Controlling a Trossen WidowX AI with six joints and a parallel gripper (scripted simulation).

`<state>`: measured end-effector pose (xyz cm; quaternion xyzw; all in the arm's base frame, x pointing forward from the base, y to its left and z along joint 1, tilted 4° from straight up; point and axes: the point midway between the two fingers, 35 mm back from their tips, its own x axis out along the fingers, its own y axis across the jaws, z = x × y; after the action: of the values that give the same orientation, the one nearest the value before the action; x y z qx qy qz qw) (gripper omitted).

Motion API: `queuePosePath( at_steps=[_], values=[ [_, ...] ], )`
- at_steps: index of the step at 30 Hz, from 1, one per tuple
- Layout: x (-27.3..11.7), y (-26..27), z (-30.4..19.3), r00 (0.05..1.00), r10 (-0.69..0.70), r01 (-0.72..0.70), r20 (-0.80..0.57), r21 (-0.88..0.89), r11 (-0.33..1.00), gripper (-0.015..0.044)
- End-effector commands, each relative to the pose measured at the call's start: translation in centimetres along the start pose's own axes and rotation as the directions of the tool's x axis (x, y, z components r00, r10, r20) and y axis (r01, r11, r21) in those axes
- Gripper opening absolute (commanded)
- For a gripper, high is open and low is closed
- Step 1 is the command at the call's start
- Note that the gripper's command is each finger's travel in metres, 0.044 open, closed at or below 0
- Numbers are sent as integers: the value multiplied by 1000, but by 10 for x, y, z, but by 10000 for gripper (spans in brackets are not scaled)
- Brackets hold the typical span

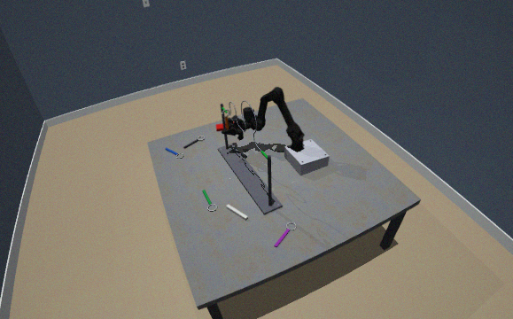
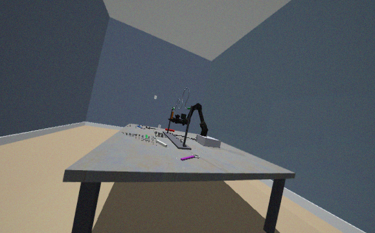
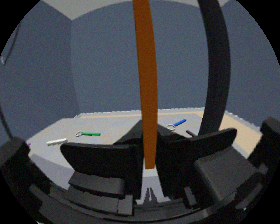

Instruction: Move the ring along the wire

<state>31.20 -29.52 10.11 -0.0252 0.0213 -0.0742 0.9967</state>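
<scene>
The orange handle point(image 1: 227, 122) point(image 2: 172, 115) point(image 3: 146, 65) hangs upright beside the far post point(image 1: 226, 143) point(image 2: 168, 126) point(image 3: 219, 65). My gripper point(image 2: 171, 120) point(image 3: 144, 123) is shut on the handle's lower part. In the wrist view the fingers stand on both sides of it, with the post to the right. The ring is out of the wrist view and too small to judge in the top and exterior views. The far green part point(image 1: 224, 109) point(image 2: 173, 108) is above the handle. The grey wire point(image 2: 186, 88) loops towards the other green part point(image 1: 265, 154) point(image 2: 189, 108) at the near post point(image 1: 269, 182) point(image 2: 186, 133).
The posts stand on a dark base point(image 1: 249, 182). A red block point(image 1: 220, 128) point(image 2: 170, 130) shows near the far post. Blue point(image 1: 172, 151), green point(image 1: 206, 197) and purple point(image 1: 282, 237) ring tools and a white bar point(image 1: 237, 212) lie on the table. The arm stands on a pale box point(image 1: 314, 155).
</scene>
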Motion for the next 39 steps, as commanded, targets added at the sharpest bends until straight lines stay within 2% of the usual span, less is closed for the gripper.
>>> queuePosePath(
  at_steps=[1,39],
  values=[
    [0,0,0,1000,0,0,0,-1,1000,-150],
    [1,1,14,1000,-10,10,3,7,1000,-150]
  ],
)
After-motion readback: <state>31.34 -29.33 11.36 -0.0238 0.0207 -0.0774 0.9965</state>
